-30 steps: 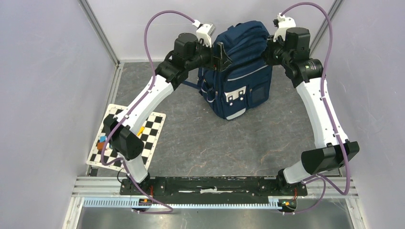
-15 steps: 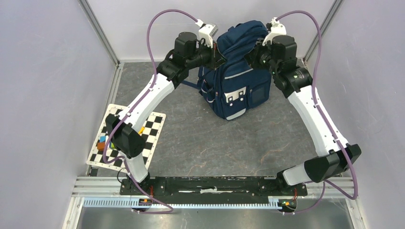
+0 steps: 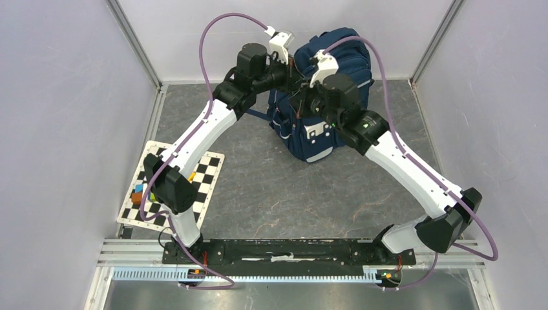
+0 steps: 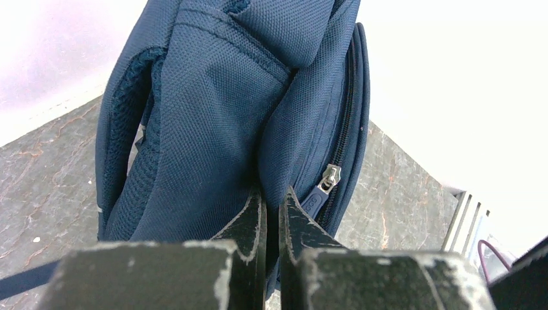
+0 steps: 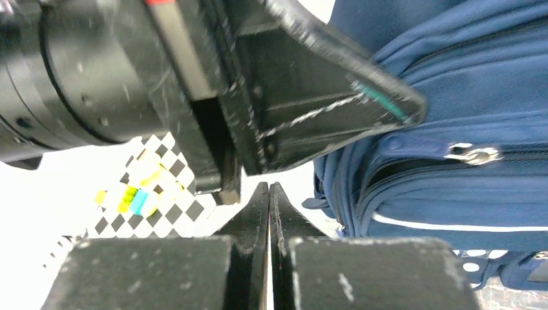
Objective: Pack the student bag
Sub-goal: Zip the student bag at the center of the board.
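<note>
While the left gripper (image 4: pixel 271 210) stays at the bag's (image 3: pixel 336 61) upper left side, its jaws nearly pressed together and seemingly pinching a fold of the blue fabric, the right gripper (image 5: pixel 269 200) has swung from the bag's right shoulder across its front. It now sits just beside the left gripper, jaws pressed together on nothing visible. A zip pull (image 4: pixel 331 175) hangs on a closed zip line just right of the left gripper. The bag stands upright near the counter's (image 3: pixel 291 194) far edge, centre. A checkered board (image 3: pixel 210 177) with small coloured items lies toward the left edge. This crossing suggests a regrasp near the zip; whether contents are inside cannot be told.
</note>
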Controlling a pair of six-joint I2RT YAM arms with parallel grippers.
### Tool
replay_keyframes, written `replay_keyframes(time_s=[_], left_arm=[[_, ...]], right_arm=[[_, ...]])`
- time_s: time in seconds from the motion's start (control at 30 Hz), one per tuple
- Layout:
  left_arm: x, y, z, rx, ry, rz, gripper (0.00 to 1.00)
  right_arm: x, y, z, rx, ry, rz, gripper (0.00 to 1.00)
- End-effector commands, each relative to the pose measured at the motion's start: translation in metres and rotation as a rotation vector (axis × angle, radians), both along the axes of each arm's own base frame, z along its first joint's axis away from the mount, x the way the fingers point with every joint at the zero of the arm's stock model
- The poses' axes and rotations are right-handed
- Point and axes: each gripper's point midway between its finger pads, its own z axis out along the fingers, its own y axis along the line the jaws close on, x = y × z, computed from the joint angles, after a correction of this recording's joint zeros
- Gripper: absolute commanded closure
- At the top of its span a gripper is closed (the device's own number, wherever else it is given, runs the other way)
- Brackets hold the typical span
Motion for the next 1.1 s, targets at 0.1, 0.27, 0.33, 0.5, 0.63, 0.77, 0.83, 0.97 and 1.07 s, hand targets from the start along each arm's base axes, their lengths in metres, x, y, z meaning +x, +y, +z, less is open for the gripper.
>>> replay_keyframes(time_s=[0.1,0.27,0.33,0.5,0.63,0.77,0.83,0.97,1.07], left_arm=[[-0.004,-0.008,0.041,-0.118,-0.048,-0.018,0.98],[-0.003,-0.004,0.036,-0.103,-0.046,-0.015,0.98],[-0.004,-0.002,0.034,-0.089,-0.049,-0.024,0.98],[-0.009,0.006,0.04,-0.091,-0.087,-0.033,0.84],[-0.013,0.009,0.045,-0.102,-0.102,-0.039,0.62],[-0.017,0.015,0.056,-0.115,-0.124,-0.021,0.27],[-0.022,0.02,0.064,-0.123,-0.143,-0.01,0.19],[-0.037,0.028,0.071,-0.137,-0.147,-0.012,0.16],[-0.053,0.027,0.068,-0.141,-0.154,-0.052,0.2]], right_arm=[[-0.01,0.008,-0.047,-0.179,-0.042,-0.032,1.0],[-0.018,-0.007,-0.046,-0.167,-0.078,-0.068,1.0],[-0.018,-0.018,-0.031,-0.167,-0.1,-0.107,0.91],[-0.024,-0.043,0.022,-0.149,-0.172,-0.176,0.67],[-0.016,-0.075,0.045,-0.116,-0.176,-0.238,0.52],[0.002,-0.111,0.047,-0.088,-0.15,-0.271,0.4],[0.011,-0.131,0.042,-0.079,-0.133,-0.295,0.36],[0.017,-0.152,0.031,-0.095,-0.118,-0.334,0.29],[0.022,-0.159,0.021,-0.087,-0.108,-0.336,0.27]])
